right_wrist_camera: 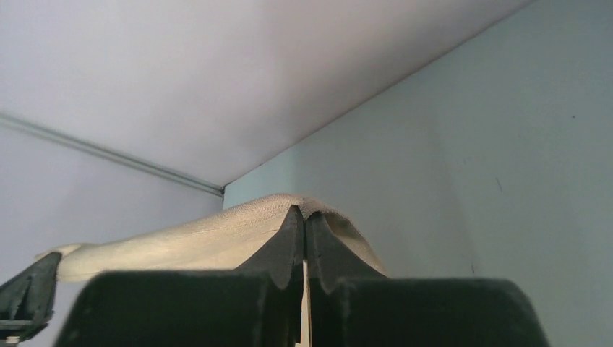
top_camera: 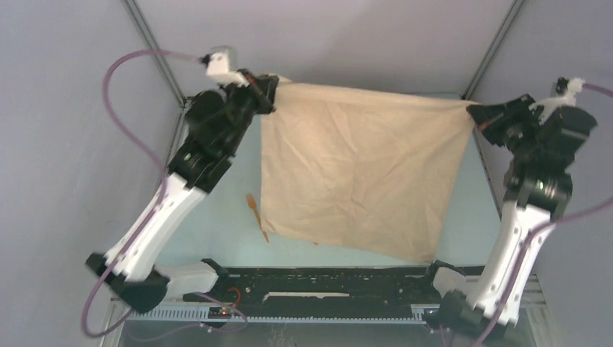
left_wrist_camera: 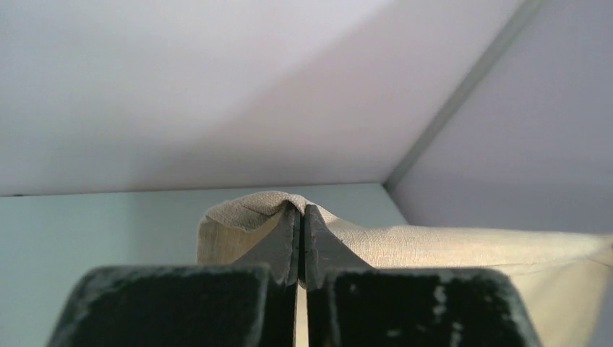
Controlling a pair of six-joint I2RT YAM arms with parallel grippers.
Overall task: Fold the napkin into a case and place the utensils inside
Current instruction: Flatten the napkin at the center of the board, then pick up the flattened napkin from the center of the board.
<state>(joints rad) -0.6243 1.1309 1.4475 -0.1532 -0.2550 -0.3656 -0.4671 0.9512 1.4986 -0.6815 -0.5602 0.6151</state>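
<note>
The beige napkin [top_camera: 358, 170] hangs spread out between the two arms, lifted off the table by its two far corners. My left gripper [top_camera: 269, 92] is shut on the napkin's far left corner [left_wrist_camera: 253, 210], the cloth bunched over its closed fingertips. At the far right corner [right_wrist_camera: 238, 228] my right gripper [top_camera: 477, 116] is shut on the cloth in the same way. One orange utensil [top_camera: 256, 215] lies on the table by the napkin's lower left edge, partly hidden under the cloth. The tip of another orange utensil shows at the napkin's near edge, and no case is in view.
Grey enclosure walls [top_camera: 65, 144] stand close on both sides and behind, with metal corner posts [top_camera: 155, 47]. A black rail [top_camera: 325, 285] runs along the near edge between the arm bases. Purple cables [top_camera: 119, 108] loop from both wrists.
</note>
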